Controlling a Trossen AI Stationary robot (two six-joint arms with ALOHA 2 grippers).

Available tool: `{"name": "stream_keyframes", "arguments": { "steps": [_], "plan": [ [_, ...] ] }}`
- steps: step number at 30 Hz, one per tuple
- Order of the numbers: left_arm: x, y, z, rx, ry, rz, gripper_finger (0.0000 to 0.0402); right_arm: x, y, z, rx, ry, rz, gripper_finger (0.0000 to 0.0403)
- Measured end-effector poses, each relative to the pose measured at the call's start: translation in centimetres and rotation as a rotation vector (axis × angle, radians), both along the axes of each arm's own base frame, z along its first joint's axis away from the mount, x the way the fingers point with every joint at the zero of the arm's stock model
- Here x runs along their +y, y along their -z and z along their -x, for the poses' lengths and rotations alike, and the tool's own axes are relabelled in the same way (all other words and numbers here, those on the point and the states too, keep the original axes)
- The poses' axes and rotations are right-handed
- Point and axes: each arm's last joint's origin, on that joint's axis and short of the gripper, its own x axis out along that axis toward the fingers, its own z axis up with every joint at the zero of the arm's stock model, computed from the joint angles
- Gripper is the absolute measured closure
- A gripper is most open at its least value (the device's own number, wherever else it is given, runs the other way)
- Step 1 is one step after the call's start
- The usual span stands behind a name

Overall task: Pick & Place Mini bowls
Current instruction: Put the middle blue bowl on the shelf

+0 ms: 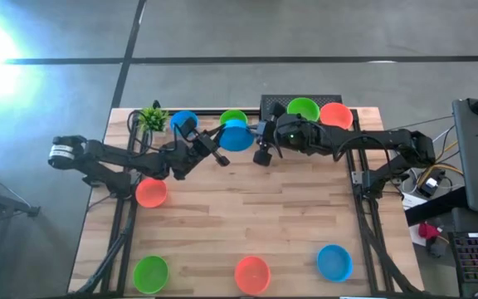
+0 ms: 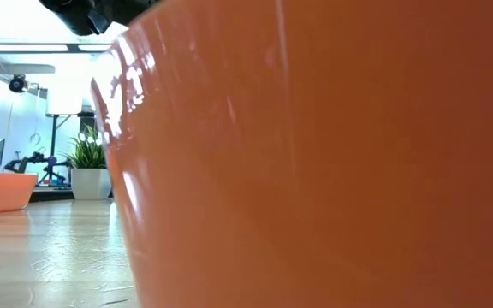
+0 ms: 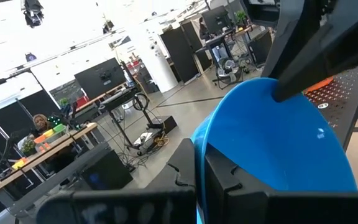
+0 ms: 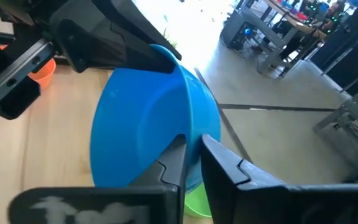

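A blue mini bowl is between both grippers near the table's far edge, tilted over a green mini bowl. My left gripper comes from the left and my right gripper from the right; each is shut on the blue bowl's rim. The other mini bowls sit apart: blue, green and orange-red at the far edge, orange-red at mid-left, and green, orange-red and blue along the near edge. My left gripper pinches the blue bowl's rim on its left side, one finger inside the bowl and one outside. The bowl stands tilted on edge in the hold. My right gripper pinches the opposite rim, one finger inside and one outside, coming from the table's right. The bowl is tilted with the green bowl under it; whether it touches that bowl I cannot tell.
A small leafy plant stands at the far left corner. A black perforated rack lies at the far edge under the green and orange-red bowls. An orange-red bowl fills the low view. The table's middle holds open wood.
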Motion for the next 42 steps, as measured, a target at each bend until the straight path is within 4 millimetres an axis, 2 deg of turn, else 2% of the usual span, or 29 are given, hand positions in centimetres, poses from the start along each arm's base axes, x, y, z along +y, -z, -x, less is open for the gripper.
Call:
{"name": "stream_keyframes", "arguments": {
  "steps": [7, 13, 22, 29, 36, 42],
  "plan": [
    [-0.09, -0.06, -0.04, -0.015, 0.021, 0.009, 0.0401, 0.02, 0.2, -0.01, 0.001, -0.005, -0.012, 0.0316],
    [-0.14, -0.05, -0.09, -0.018, 0.045, 0.009, 0.0401, -0.09, 0.38, 0.04, -0.039, 0.052, -0.084, 0.0309],
    [-0.19, -0.06, -0.13, -0.029, 0.068, 0.018, 0.0401, -0.17, 0.47, 0.08, -0.037, 0.077, -0.082, 0.033],
    [-0.22, -0.08, -0.16, -0.035, 0.083, 0.021, 0.0401, -0.32, 0.44, 0.13, -0.034, 0.104, -0.062, 0.0385],
    [-0.28, -0.22, -0.19, -0.046, 0.104, 0.02, 0.0399, -0.36, 0.49, 0.13, -0.031, 0.105, -0.063, 0.0391],
    [-0.44, -0.48, -0.22, -0.062, 0.133, 0.015, 0.0377, -0.38, 0.59, 0.07, -0.028, 0.097, -0.07, 0.0393]
  ]
}}
